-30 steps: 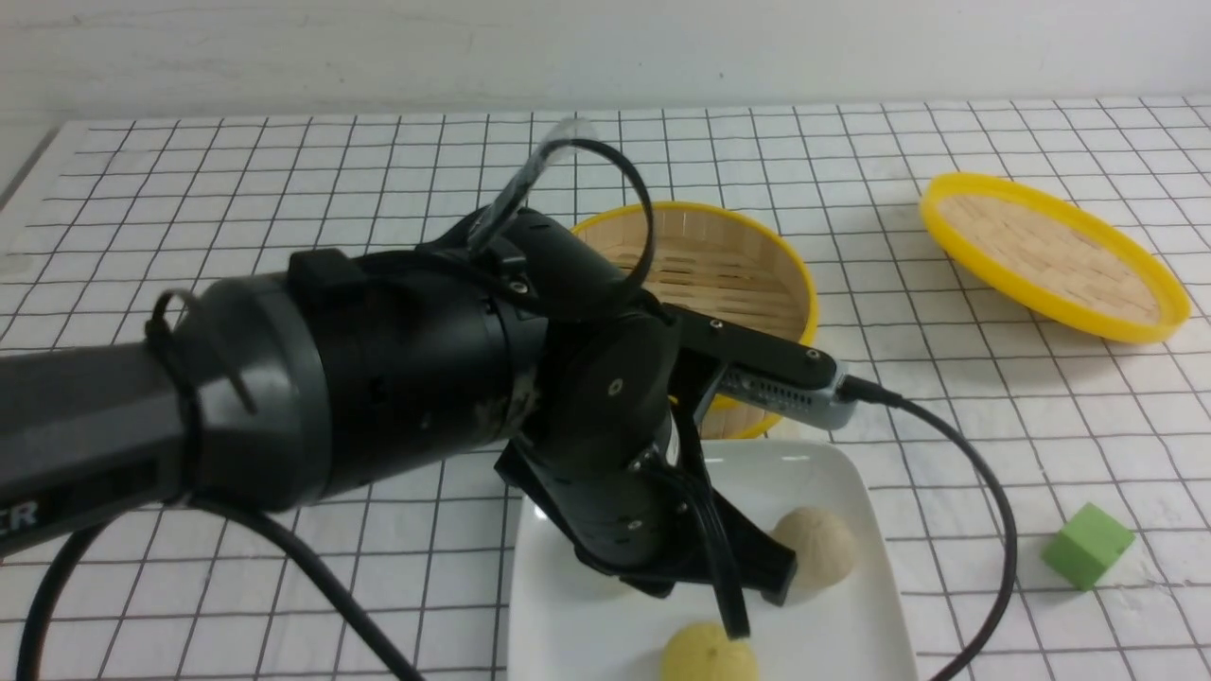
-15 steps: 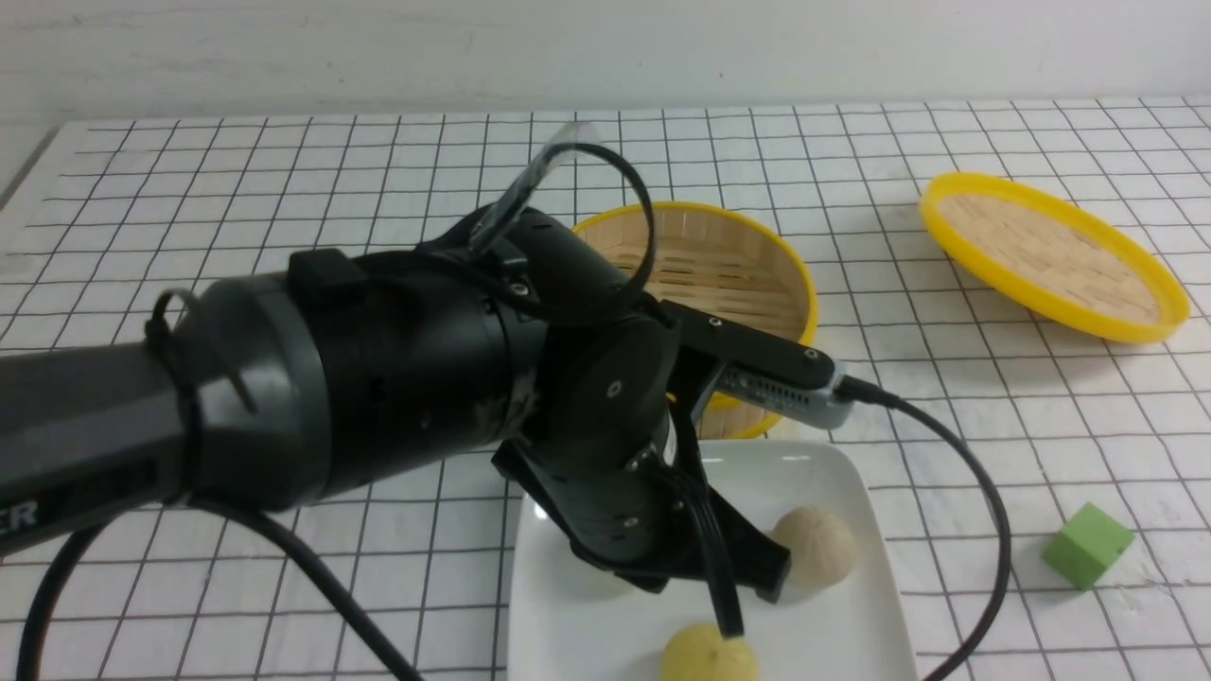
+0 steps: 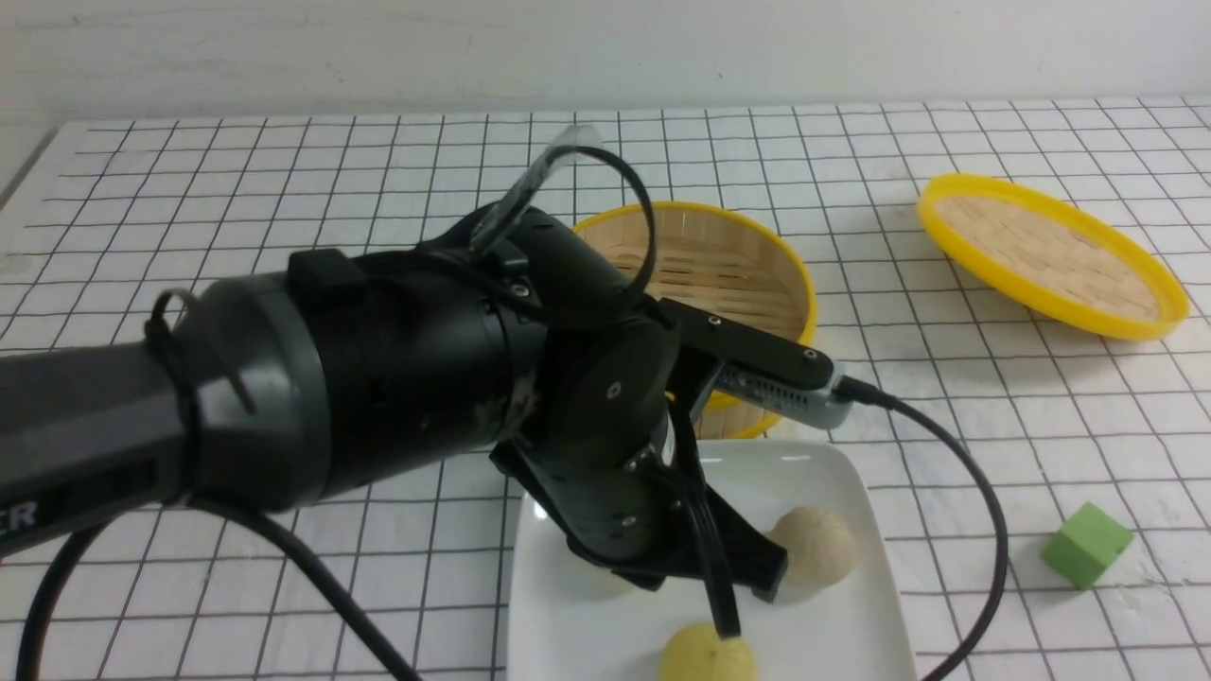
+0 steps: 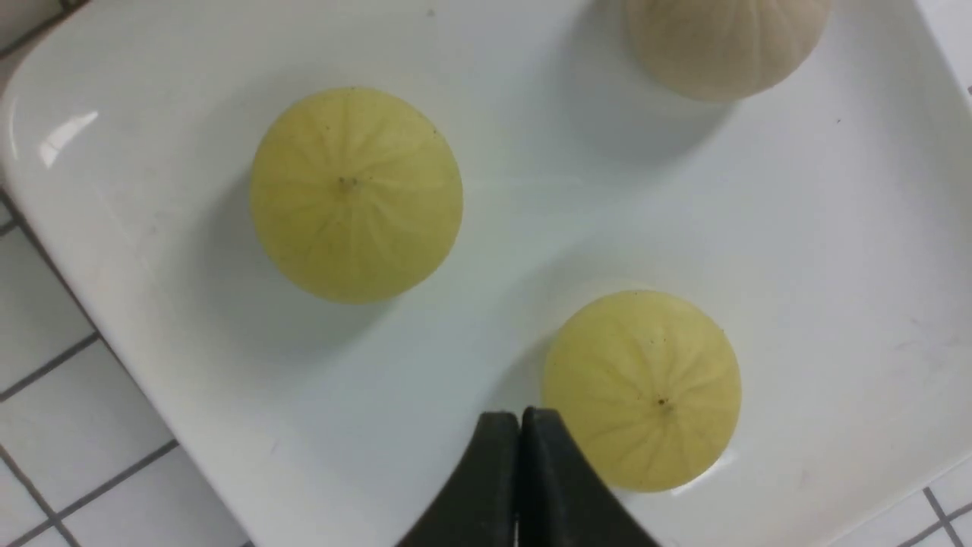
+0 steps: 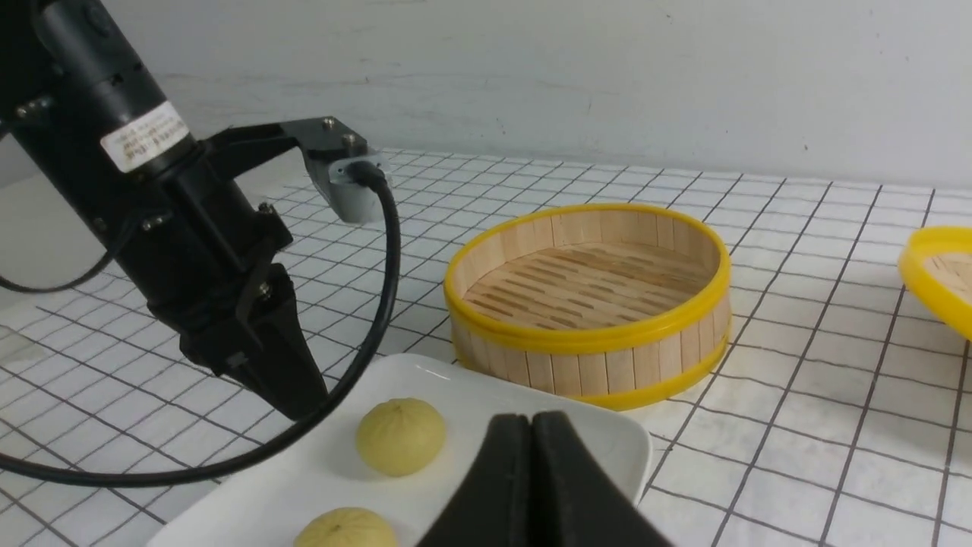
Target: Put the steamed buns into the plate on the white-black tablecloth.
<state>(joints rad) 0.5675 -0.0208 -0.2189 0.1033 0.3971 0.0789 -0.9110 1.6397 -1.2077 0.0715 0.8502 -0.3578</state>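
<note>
Closed and empty at the left gripper (image 4: pixel 520 418), with fingertips together, poised low over the plate (image 3: pixel 568 653). Closed too at the right gripper (image 5: pixel 535 418), with nothing seen in its grasp and out of the front view. Just beside the left fingertips in the left wrist view, one pale yellow bun (image 4: pixel 642 391); a little farther out, the other pale yellow bun (image 4: pixel 357 195) and the beige bun (image 4: pixel 729 45). In the front view, one yellow at the near side, the beige to the far right of it, the other yellow mostly hidden under the left arm (image 3: pixel 416 378). Round all three, with no long axis to match; nearer by far to the left gripper, judging by its overhang.

Already inside the plate rim, all three, so apparently nothing left to place. Best to lift straight up first, then draw back leftward, without brushing the closest bun sideways. Close beyond the plate, the steamer basket (image 3: pixel 809 322), with a raised yellow edge to clear under the arm. Off to the right, the green cube (image 3: pixel 1088 546); farther right and far, the lid (image 3: pixel 1050 255). More open room to the left, over the tablecloth (image 3: pixel 350 567). Watch the looping cable (image 3: pixel 989 501) on the right during any turn.
</note>
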